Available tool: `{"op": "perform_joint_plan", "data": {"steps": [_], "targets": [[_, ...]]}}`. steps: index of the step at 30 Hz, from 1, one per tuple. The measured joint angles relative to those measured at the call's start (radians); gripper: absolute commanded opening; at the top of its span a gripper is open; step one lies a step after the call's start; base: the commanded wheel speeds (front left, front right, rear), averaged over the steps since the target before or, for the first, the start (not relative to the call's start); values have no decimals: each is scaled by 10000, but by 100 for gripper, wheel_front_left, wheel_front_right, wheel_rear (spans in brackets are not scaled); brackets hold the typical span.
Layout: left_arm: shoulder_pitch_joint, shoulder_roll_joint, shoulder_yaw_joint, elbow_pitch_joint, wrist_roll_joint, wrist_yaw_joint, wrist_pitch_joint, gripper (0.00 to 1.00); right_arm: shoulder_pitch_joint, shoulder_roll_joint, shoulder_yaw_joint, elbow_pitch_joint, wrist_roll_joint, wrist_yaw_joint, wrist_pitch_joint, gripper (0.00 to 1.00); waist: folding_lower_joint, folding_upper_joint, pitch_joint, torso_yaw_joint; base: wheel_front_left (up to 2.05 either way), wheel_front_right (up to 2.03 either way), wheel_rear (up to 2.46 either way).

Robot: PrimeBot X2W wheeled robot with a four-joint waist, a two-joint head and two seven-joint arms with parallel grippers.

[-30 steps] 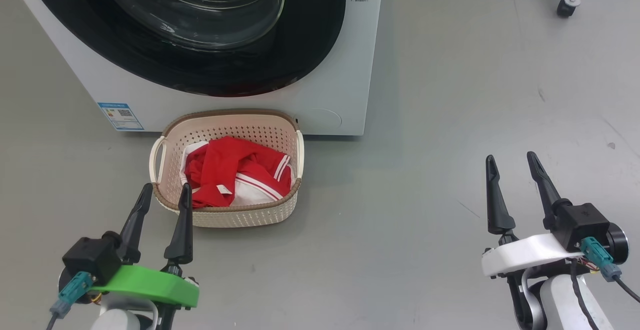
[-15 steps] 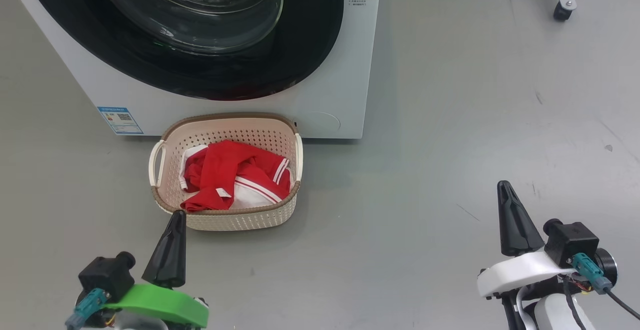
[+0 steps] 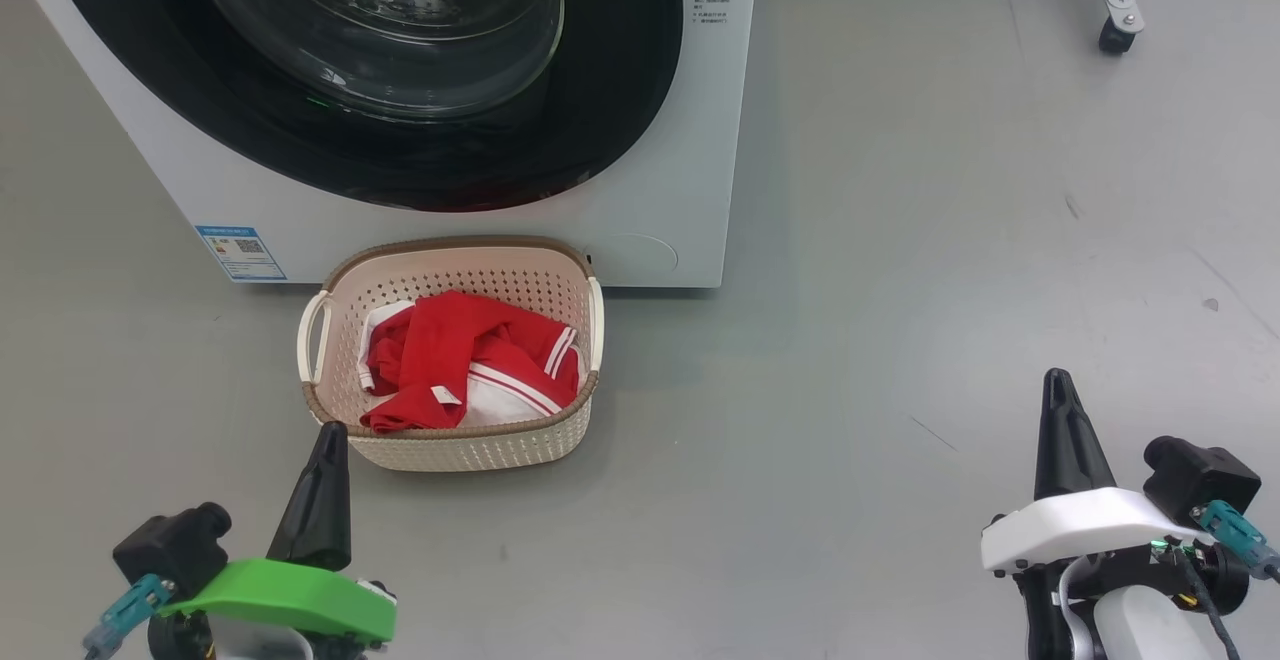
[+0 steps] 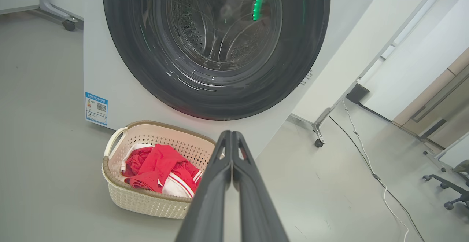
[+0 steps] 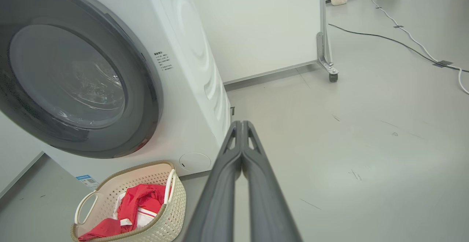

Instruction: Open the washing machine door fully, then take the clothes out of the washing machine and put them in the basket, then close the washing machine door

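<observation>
A lab or test hall, not a home: bare grey floor [image 5: 366, 132], white partitions [image 5: 263, 25] on castors [image 5: 332, 77], cables [image 5: 403, 45] taped down.

Bright even light, soft shadows, glare on washing machine door [image 3: 385, 35], sharp focus.

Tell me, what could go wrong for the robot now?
1. The basket sits close in front of the washer; rolling forward might bump it.
2. A red fold of the clothes lies at the basket's near rim, so a knock could spill it.
3. The door looks shut, but whether it latched cannot be seen.
</observation>
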Motion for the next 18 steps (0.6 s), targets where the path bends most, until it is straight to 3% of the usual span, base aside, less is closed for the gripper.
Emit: {"op": "perform_joint_plan", "data": {"steps": [18], "targets": [[0,-4,458,13,-2073,0,612,0,-5,-12,-453,73,2631,255,671,0,0,0,-183,-47,0,0,0]]}}
